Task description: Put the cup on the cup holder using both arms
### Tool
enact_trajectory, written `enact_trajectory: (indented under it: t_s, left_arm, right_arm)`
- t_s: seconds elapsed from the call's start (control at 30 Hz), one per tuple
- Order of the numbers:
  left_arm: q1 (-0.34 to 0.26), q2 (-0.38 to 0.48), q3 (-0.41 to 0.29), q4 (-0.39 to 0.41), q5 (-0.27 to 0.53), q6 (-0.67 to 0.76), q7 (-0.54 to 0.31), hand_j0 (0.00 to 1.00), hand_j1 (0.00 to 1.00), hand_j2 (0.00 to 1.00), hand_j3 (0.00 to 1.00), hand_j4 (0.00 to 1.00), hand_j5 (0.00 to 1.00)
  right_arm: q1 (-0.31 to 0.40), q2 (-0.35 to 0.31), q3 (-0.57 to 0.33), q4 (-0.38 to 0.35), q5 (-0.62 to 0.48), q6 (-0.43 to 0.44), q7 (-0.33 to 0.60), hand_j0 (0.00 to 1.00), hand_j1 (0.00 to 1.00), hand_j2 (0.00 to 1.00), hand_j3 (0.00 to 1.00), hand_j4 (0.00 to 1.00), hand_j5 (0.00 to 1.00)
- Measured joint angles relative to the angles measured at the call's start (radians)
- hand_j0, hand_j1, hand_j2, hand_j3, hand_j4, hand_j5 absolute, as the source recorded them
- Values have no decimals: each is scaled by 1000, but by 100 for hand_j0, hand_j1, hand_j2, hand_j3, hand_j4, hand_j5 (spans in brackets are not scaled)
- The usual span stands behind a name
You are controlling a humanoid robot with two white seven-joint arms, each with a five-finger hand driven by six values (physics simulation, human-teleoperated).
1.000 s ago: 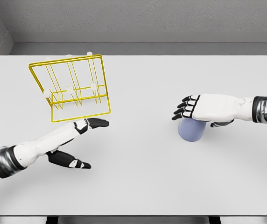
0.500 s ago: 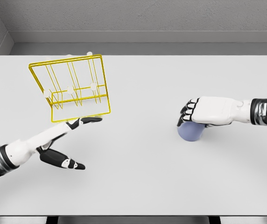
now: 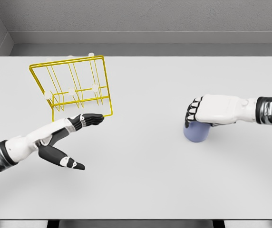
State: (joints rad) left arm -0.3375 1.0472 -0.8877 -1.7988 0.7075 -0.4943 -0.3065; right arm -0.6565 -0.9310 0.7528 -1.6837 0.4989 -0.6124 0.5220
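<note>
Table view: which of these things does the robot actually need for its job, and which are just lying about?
Needed for the job:
- blue cup, gripped from above by the right hand
- yellow wire cup holder
- left hand, fingers open, next to the holder's front edge

Just lying about:
- nothing; there is only the white table under it all

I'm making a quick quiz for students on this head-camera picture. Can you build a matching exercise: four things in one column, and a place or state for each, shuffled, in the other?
Things:
1. cup
2. cup holder
3. left hand
4. right hand

Places or states:
A. yellow wire frame, far left of the table
B. fingers stretched flat, tips at the frame's near edge, holding nothing
C. bluish, on the table right of the middle
D. curled over the top of the cup

Pairs: 1-C, 2-A, 3-B, 4-D
</note>
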Motion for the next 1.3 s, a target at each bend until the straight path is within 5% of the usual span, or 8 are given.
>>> enact_trajectory:
  t_s: [0.33, 0.5, 0.93, 1.3]
  left_arm:
    - [-5, -3, 6, 1, 29, 73, -4, 100, 100, 100, 100, 100, 100]
    - [-6, -73, 5, 4, 28, 140, -3, 100, 100, 100, 100, 100, 100]
    - [-6, -209, -10, 41, -40, 178, 1, 100, 100, 100, 100, 100, 100]
    - [-31, -252, -11, 76, -4, 279, 4, 100, 100, 100, 100, 100, 100]
  right_arm:
    - [-23, -3, -2, -47, -1, -1, 5, 57, 57, 57, 57, 57, 57]
    - [-38, 3, -2, -74, -3, -1, 14, 57, 57, 57, 57, 57, 57]
    - [-83, 111, 9, -83, -8, -1, 28, 58, 58, 58, 58, 58, 58]
    - [-91, 160, 21, -84, -15, -1, 28, 58, 58, 58, 58, 58, 58]
